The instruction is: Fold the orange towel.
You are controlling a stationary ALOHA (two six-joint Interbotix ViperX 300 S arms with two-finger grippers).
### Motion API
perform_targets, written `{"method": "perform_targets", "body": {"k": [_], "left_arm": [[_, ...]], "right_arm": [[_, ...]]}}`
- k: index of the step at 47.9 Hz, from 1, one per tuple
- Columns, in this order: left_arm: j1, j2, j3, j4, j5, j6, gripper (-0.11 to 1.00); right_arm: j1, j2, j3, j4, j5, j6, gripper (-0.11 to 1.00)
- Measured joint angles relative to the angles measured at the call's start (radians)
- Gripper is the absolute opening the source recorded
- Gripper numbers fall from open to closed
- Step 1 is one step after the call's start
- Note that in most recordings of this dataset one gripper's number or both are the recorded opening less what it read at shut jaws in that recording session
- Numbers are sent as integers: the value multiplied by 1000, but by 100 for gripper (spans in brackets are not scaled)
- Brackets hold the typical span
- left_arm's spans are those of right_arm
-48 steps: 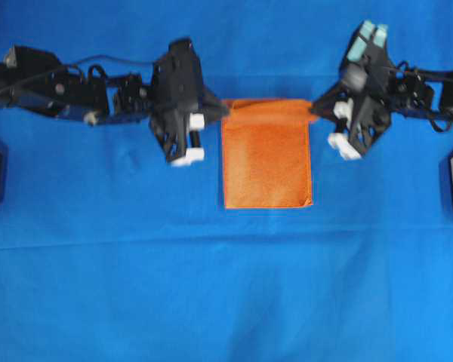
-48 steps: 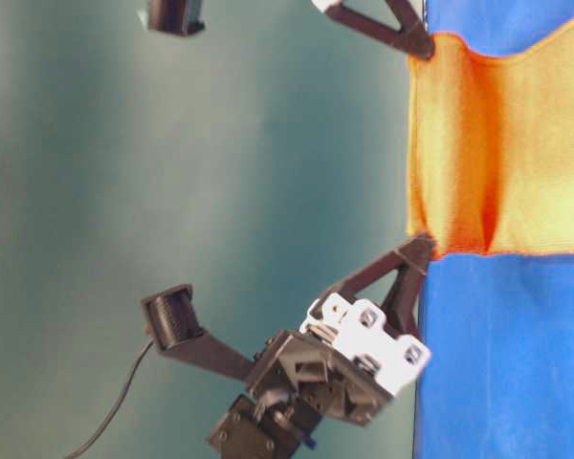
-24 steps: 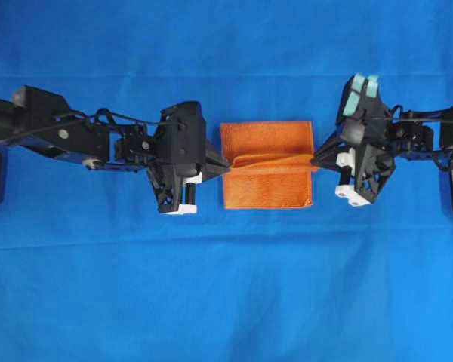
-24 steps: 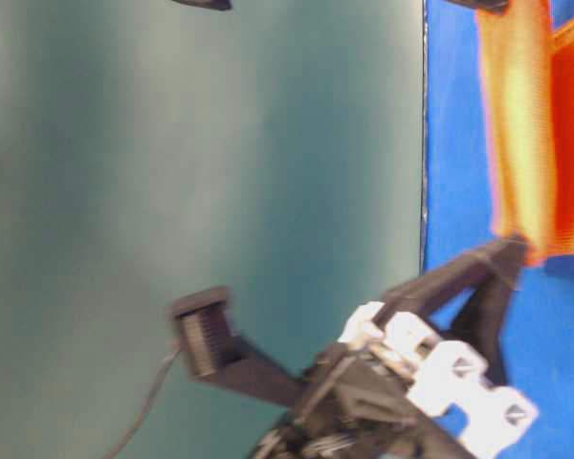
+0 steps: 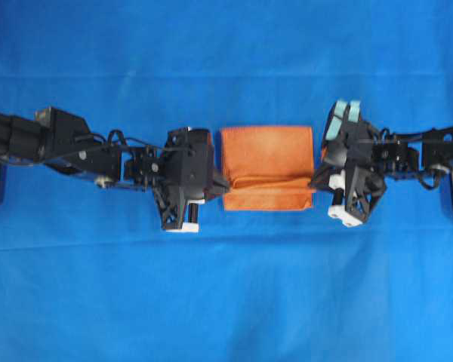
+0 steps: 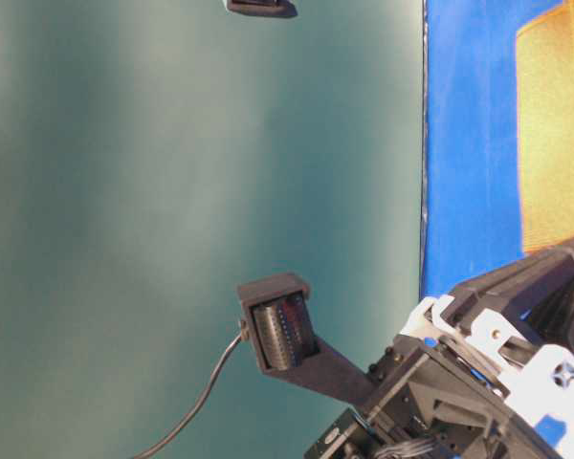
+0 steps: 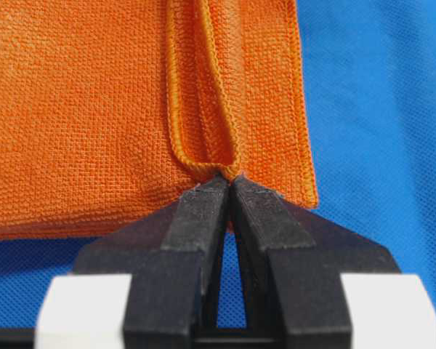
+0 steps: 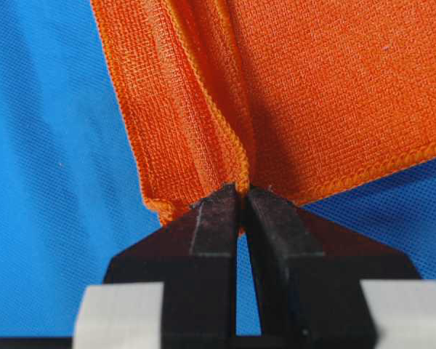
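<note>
From my station the left gripper (image 5: 225, 183) sat at nine o'clock of the orange towel (image 5: 268, 154), its jaws clenched on a rounded corner of the stitched hem (image 7: 203, 156), the fingertips (image 7: 203, 200) meeting with almost no gap. Plenty of bare blue cloth (image 5: 226, 302) lay open on every side of the towel, widest toward six and twelve o'clock.

The towel rested near the middle of the worktop, folded into a rectangle with its long axis running nine to three o'clock between the two arms. A raised crease crossed it along that same line, just above its six o'clock edge, and the layered edges showed doubled in both wrist views.

At three o'clock the right gripper (image 5: 314, 181) had its jaws clenched on the opposite hem corner (image 8: 236, 178), fingertips (image 8: 221, 203) pinching the folded cloth.
</note>
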Motion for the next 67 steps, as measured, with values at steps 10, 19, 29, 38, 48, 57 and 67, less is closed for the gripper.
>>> {"method": "perform_targets", "body": {"k": [10,19,29,38,48,57,67], "left_arm": [[0,2,3,2,5,-2,23],[0,-3,5,0,12,2,66],[0,-121,17,0,123,2,66],[-2,-314,67,0,212,2,66],[-2,-541,190,0,204,2,65],[-2,-742,325,2,143,2,65],[-2,-989,456,2,112,2,65]], "right_arm": [[6,14,-12,17,-6,0,41],[32,18,-32,17,-5,-2,63],[41,-91,-41,15,81,-5,60],[41,-282,-38,-31,146,-6,60],[23,-495,14,-100,160,-6,60],[-20,-699,60,-178,198,-6,60],[-64,-867,132,-232,212,-8,60]]}}
